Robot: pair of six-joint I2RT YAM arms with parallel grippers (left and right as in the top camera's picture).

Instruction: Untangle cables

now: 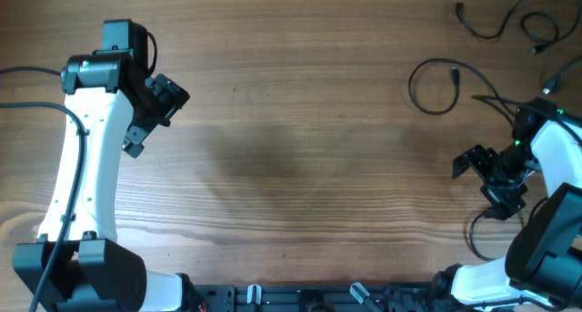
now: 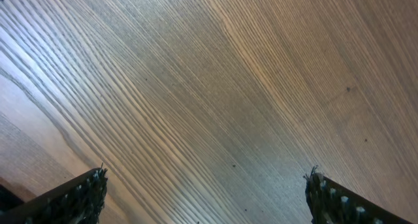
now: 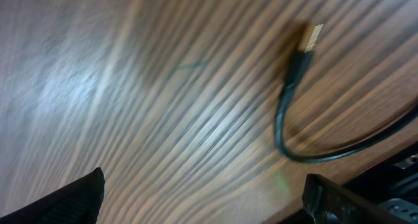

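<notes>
**A:** From overhead, where do the cables (image 1: 496, 35) lie?

**B:** All on the far right part of the wooden table (image 1: 300, 121), as separate thin black strands rather than one bundle. A wavy cord (image 1: 462, 12) snakes along the top right corner. Below it a looped cord (image 1: 411, 83) forms a near-closed ring with its small plug end tucked inside. A third cord (image 1: 491, 100) runs from beside that ring towards the right arm.

**A:** And the arms in that view?

**B:** The left gripper (image 1: 155, 119) sits at the far left, well apart from every strand, with its fingers spread. The right gripper (image 1: 482, 183) is just below the ring and the third cord, and its fingers are also apart, with nothing between them.

**A:** What does the left wrist camera show?

**B:** Only bare wood grain. The left gripper (image 2: 206, 201) is wide apart, one studded fingertip in each lower corner and no cord anywhere near.

**A:** The right wrist?

**B:** The picture is blurred. The right gripper (image 3: 202, 201) is spread wide and holds nothing. Up and to the right of it a black cord (image 3: 282, 129) lies flat on the wood, curving in a hook shape. It ends in a metal USB plug (image 3: 312, 36) with a yellowish tint. Which of the overhead strands this is cannot be told
</notes>
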